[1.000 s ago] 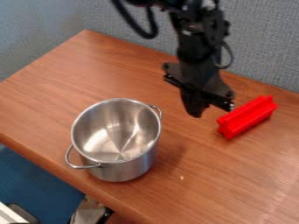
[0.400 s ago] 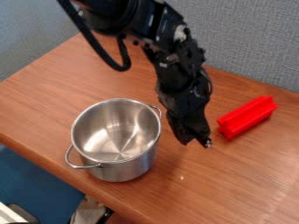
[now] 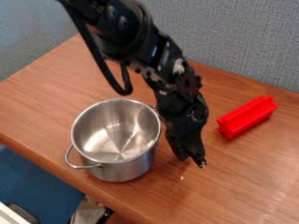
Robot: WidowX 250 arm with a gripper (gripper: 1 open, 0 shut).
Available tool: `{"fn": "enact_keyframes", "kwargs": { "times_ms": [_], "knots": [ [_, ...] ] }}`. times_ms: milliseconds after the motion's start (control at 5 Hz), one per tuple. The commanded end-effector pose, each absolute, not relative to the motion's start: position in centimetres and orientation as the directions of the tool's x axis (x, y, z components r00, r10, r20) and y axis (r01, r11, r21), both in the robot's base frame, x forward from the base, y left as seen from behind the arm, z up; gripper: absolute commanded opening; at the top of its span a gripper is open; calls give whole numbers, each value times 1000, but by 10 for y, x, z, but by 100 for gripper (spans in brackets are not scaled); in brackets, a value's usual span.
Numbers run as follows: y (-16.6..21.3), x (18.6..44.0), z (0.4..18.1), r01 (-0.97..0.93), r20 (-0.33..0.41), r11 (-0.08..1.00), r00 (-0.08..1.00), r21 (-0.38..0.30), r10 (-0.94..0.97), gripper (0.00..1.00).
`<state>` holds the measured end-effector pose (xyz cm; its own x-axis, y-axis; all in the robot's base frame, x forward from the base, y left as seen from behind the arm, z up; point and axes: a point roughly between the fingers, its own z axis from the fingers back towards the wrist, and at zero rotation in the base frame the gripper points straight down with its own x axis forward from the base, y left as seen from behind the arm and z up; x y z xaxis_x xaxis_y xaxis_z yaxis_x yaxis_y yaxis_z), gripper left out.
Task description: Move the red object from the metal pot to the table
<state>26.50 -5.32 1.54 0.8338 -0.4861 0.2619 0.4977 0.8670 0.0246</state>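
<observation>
Presently the red object [image 3: 247,117] lies flat on the table [image 3: 70,74], to the right of the metal pot [image 3: 114,138] and well clear of its rim. The pot stands upright near the table's near edge, and its visible interior holds nothing. The gripper [image 3: 195,161] points steeply downward between pot and red piece, its tip low over the bare wood just right of the pot wall; its jaws are pressed together and carry nothing. Judged against the task, the red piece appears to sit where it belongs, so the step in hand is most likely a clean finish. To do that well, the arm should lift straight up off the wood, avoid swinging left into the pot wall, and keep clear of the red piece on the right, lest it be nudged toward the far right edge.
</observation>
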Motion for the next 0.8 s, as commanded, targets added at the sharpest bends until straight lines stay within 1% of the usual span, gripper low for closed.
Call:
{"fn": "enact_keyframes", "kwargs": {
  "times_ms": [0, 200, 400, 600],
  "knots": [
    [-57, 256, 19, 500, 282, 866, 828, 22, -485, 100],
    [-56, 242, 21, 495, 281, 869, 832, 9, -478, 100],
    [-70, 239, 33, 545, 256, 838, 807, 23, -532, 100],
    [-89, 241, 62, 599, 246, 798, 766, 61, -594, 100]
  ]
}}
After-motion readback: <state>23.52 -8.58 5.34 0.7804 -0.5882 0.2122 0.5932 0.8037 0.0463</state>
